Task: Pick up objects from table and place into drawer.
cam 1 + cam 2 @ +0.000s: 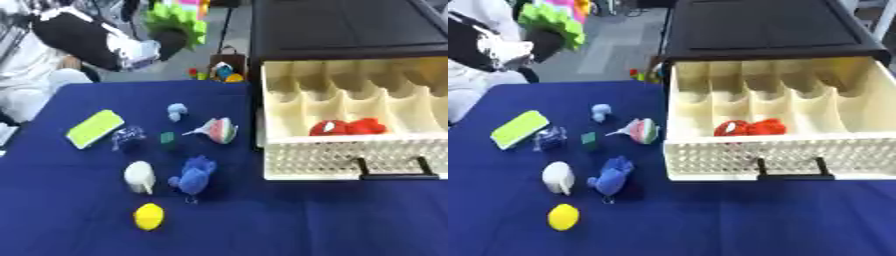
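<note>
My left hand shows at the top left of both views, but I cannot tell if it is spread or pinching, so the present step stays unclear. The drawer (350, 160) stands open on the desk (289, 225), with red things (347, 127) in a front compartment; the other compartments look empty. The blue plush (194, 176), the yellow ball (149, 216) and the white object (139, 176) lie well left of it; a move to the drawer comes next, I judge.

Toys (194, 176) scattered on table (289, 220), left of open drawer (350, 160); one toy (348, 127) in drawer.
</note>
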